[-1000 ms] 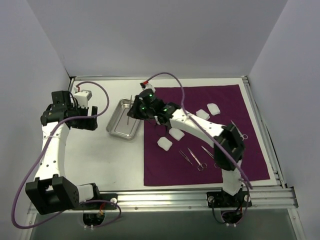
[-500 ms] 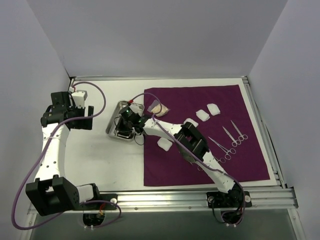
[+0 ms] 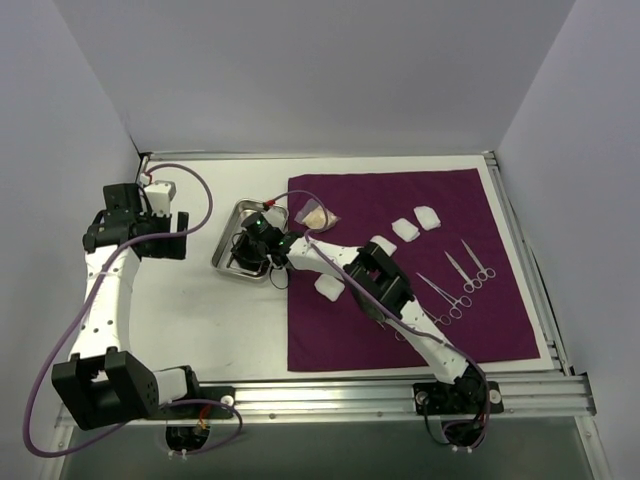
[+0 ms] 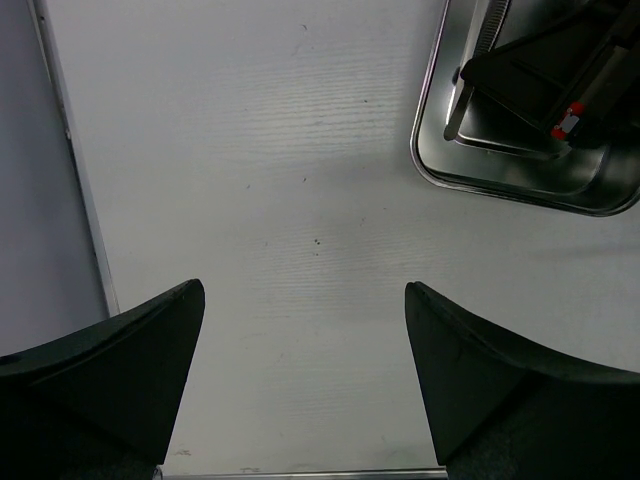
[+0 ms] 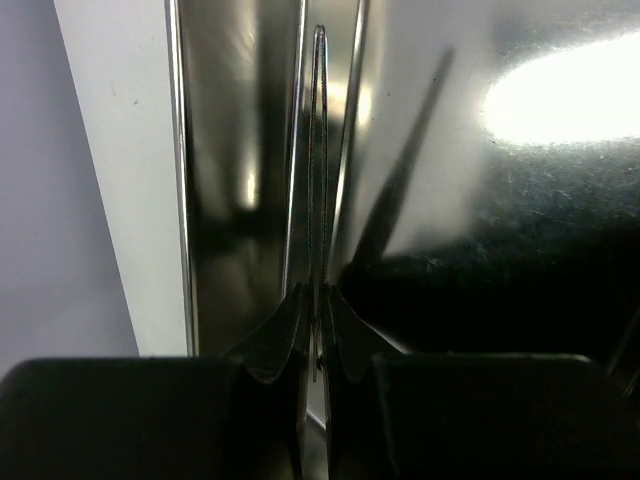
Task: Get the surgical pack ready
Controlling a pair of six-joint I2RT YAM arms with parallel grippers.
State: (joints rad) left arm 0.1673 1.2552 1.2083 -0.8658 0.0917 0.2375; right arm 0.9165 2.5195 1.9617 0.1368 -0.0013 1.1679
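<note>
The dark purple cloth (image 3: pixel 420 310) covers the right half of the table. The steel tray (image 3: pixel 226 262) sits off its left edge and also shows in the left wrist view (image 4: pixel 520 188). My right gripper (image 3: pixel 252 245) reaches down into the tray. In the right wrist view it (image 5: pixel 318 300) is shut on a thin metal instrument (image 5: pixel 318 150) that lies along the tray floor (image 5: pixel 500 200). Several scissor-like instruments (image 3: pixel 470 265) (image 3: pixel 445 298) lie on the cloth at the right. White gauze pads (image 3: pixel 405 229) (image 3: pixel 427 217) (image 3: pixel 329 288) lie on the cloth. My left gripper (image 4: pixel 302 288) is open and empty over bare table left of the tray.
A beige packet (image 3: pixel 318 215) lies on the cloth's far left corner. The right arm (image 3: pixel 375 275) stretches across the cloth's left part. A raised metal rail (image 3: pixel 400 392) runs along the table's near edge. White walls close in the left, back and right sides.
The right arm has swung left and brought its gripper down into the tray with the instrument. In the last half second it has barely moved. The left arm has stayed put.
</note>
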